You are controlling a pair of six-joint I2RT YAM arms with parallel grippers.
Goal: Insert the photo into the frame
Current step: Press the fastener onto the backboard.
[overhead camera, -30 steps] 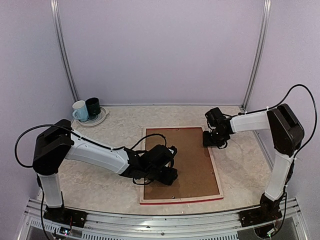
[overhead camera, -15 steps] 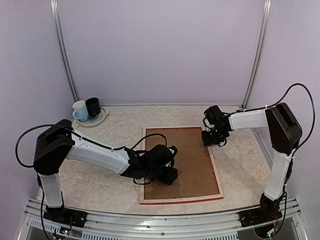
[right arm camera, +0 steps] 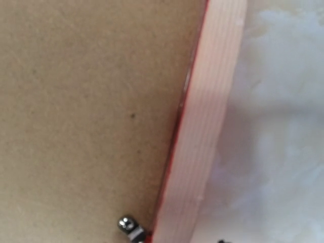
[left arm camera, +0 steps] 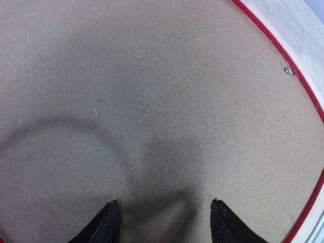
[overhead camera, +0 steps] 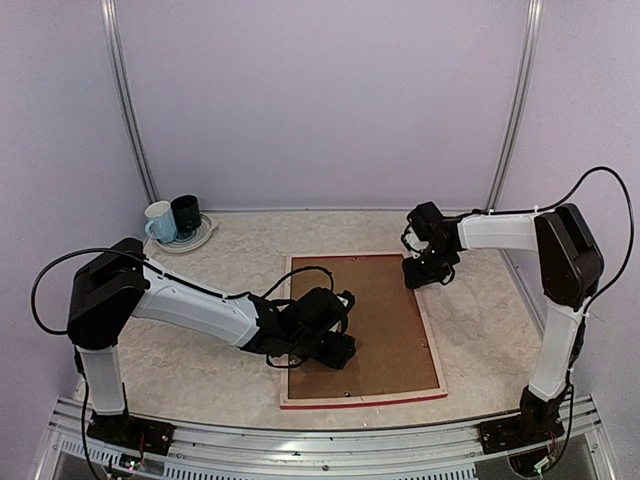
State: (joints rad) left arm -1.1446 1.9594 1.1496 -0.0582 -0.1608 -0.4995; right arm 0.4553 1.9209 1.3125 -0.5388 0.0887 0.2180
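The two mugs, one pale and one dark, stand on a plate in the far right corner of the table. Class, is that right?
Not quite. The pale mug and dark mug stand on the plate in the far left corner, not the right. The top external view shows this.

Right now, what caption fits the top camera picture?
Left arm and right arm lean over the brown backing board sitting in the frame.

pale-sided, red-edged frame (overhead camera: pixel 435 345) lies flat, back upward.
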